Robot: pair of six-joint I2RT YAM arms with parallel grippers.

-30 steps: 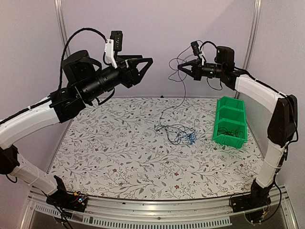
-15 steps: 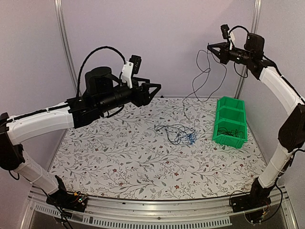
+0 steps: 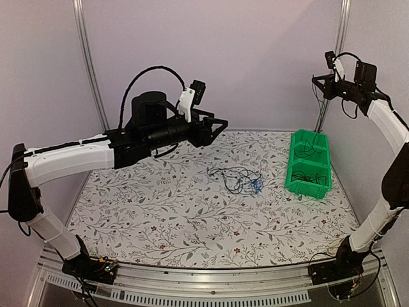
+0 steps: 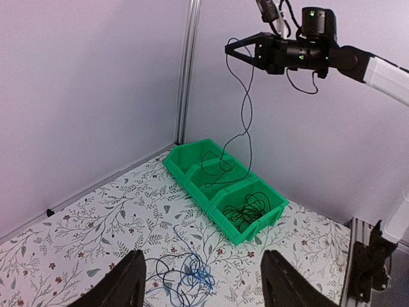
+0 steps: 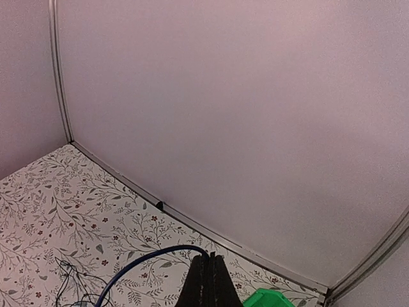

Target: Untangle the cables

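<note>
The cables (image 3: 239, 180) lie in a loose tangle of black wires and one blue wire mid-table, also in the left wrist view as the cables (image 4: 184, 276). My right gripper (image 3: 316, 80) is high at the back right, shut on one thin dark cable (image 4: 246, 109). That cable hangs down into a far compartment of the green bin (image 3: 307, 190). In the right wrist view the shut fingers (image 5: 208, 281) pinch it and it looks blue (image 5: 147, 257). My left gripper (image 3: 220, 128) hovers open and empty above the table, left of the tangle.
The green bin (image 4: 192, 182) stands at the right side, its near compartment holding a coil of black cable (image 4: 249, 211). A metal post (image 3: 337, 51) rises in the back right corner behind the right gripper. Walls enclose the back and sides.
My right gripper has swung up and to the right with its cable, from the middle back to above the green bin. The left arm has lowered and reached further right.
</note>
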